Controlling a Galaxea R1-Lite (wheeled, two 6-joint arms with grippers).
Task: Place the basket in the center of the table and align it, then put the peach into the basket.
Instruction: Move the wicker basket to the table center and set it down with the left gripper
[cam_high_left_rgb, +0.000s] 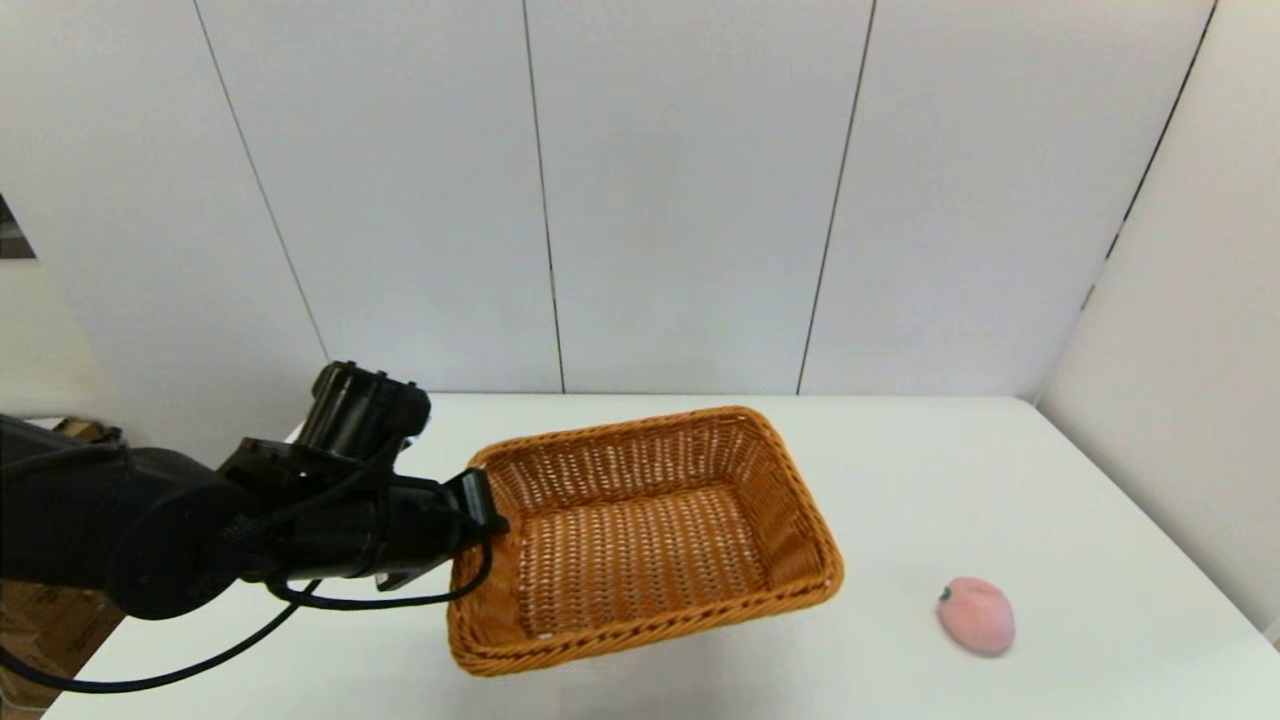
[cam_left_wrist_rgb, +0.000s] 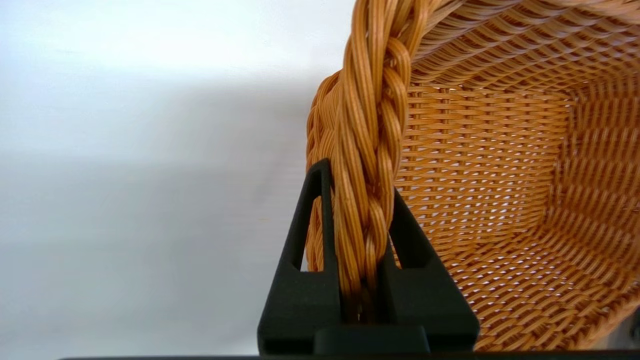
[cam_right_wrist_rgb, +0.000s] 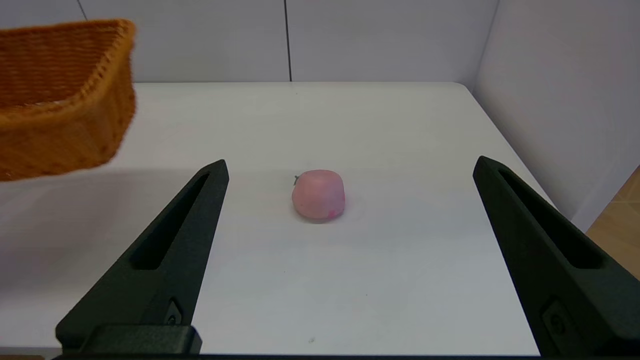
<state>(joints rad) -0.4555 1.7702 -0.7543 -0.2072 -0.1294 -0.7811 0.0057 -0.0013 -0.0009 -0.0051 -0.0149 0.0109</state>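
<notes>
Wicker, orange-brown and woven, the basket (cam_high_left_rgb: 640, 535) sits left of the middle of the white surface (cam_high_left_rgb: 1000, 480), turned askew to its edges; in the right wrist view its right end looks raised off the surface. The left gripper (cam_high_left_rgb: 490, 515) has its jaws clamped on the braided rim (cam_left_wrist_rgb: 367, 150) at the basket's left end. The peach (cam_high_left_rgb: 976, 614) lies on the near right, well apart from the basket. The right gripper (cam_right_wrist_rgb: 350, 167), jaws wide apart, hangs well short of the peach.

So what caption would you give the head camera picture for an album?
Left pincer grips the basket rim; peach waits on the table.
</notes>
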